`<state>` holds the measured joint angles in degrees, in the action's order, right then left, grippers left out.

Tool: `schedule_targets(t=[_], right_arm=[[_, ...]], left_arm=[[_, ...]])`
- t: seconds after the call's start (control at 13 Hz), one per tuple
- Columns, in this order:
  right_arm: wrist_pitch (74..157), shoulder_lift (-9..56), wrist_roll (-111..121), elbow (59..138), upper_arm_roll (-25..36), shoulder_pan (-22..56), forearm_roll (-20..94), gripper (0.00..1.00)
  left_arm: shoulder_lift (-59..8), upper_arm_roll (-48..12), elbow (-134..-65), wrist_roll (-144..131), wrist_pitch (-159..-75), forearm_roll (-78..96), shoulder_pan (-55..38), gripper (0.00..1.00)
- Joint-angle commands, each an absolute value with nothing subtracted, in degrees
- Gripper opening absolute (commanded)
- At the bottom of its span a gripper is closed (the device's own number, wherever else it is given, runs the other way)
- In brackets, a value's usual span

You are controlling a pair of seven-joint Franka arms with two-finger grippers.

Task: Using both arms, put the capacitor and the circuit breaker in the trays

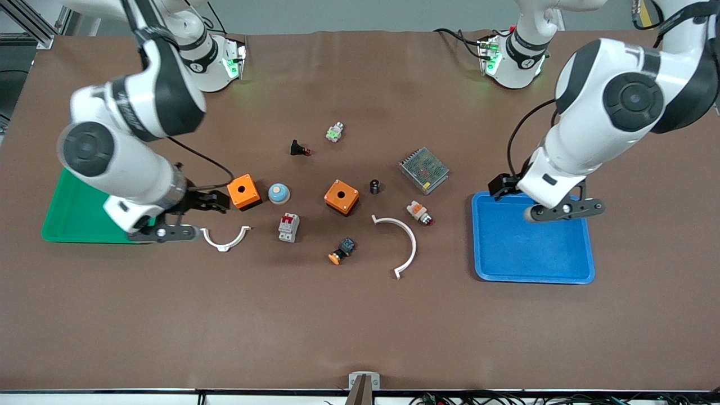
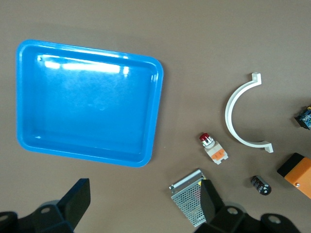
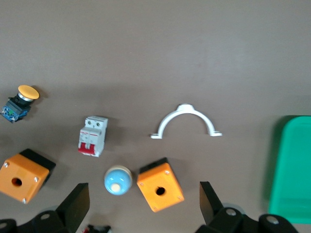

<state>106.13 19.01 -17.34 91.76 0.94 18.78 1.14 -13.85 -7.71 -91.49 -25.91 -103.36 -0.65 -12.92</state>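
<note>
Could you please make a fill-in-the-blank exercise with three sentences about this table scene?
1. The small black cylindrical capacitor stands beside the ____ box with a hole on top.
2. The white-grey circuit breaker block has ____ toggle switches.
3. The open left claw hangs over the corner of the ____ plastic tray.

Missing words: orange; red; blue

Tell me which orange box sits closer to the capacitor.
The orange box toward the left arm's end, right beside the capacitor. The other orange box lies toward the right arm's end, next to the blue dome.
</note>
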Motion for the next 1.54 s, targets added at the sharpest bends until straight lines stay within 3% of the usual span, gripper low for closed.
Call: schedule_targets(t=[0.0,0.15,0.38,0.69,1.23,1.46], right_arm=[[114.05,18.02,-22.05,99.12,1.05,21.0,2.8,1.0],[120.3,19.15,-22.32,103.08,1.05,21.36,7.28,1.0],[123.21,23.19,-22.5,103.36,1.05,23.72,8.35,1.0],[128.57,27.32,-27.42,103.45,1.14,27.07,8.61,1.0],[137.01,33.39,-27.42,103.27,1.14,28.3,8.61,0.99],[137.02,33.4,-27.42,103.27,1.14,28.3,8.61,0.6]], left_arm=[[-17.3,-7.65,-89.04,-27.76,-105.28,-0.09,-14.32,1.0],[-20.2,-7.65,-86.76,-30.31,-105.91,0.26,-15.46,0.98],[-26.0,-7.56,-83.24,-36.72,-107.39,0.97,-19.41,0.93],[-31.36,-7.47,-82.8,-44.71,-115.99,0.88,-23.81,0.86],[-38.93,-7.12,-80.25,-51.85,-121.9,0.53,-28.65,0.75],[-39.64,-7.03,-80.25,-53.43,-122.87,0.61,-29.88,0.71]])
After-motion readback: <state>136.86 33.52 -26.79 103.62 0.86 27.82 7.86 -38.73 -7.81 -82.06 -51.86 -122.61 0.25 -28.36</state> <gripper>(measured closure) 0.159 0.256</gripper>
